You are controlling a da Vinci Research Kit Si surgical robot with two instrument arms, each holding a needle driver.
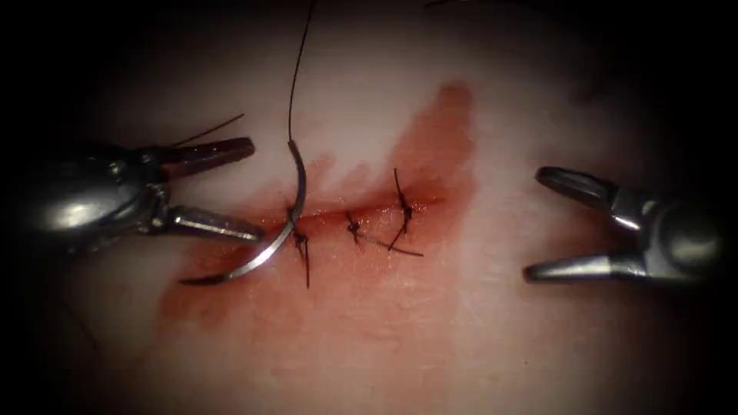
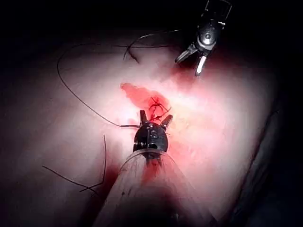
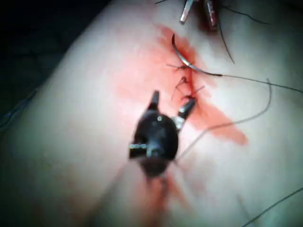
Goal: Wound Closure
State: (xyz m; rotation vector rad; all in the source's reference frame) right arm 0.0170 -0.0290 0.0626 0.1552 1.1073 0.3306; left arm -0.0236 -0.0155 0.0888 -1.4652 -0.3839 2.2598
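In the endoscope view the pointed end of the needle [image 1: 265, 246] lies nearest, below the cut [image 1: 361, 211] and just under the lower jaw of the left tool [image 1: 254, 188]. This tool has its jaws apart and holds nothing; the needle passes close by its lower jaw, and it seems not to touch it, though this is hard to judge. The needle is a grey curve. It crosses the cut at its left end, and its middle part is in plain view there. Its blunt end stands above the cut, about level with the left tool's upper jaw tip and a little to the right of it, and the dark thread [image 1: 296, 77] goes up from it until the picture's edge cuts it off.

To the right of the needle, three dark stitches [image 1: 354, 227] with short cut ends sit along the cut, in the red fluid [image 1: 430, 146].

The right tool [image 1: 538, 223] is well apart from the needle, on the right of the cut, jaws wide apart and empty.
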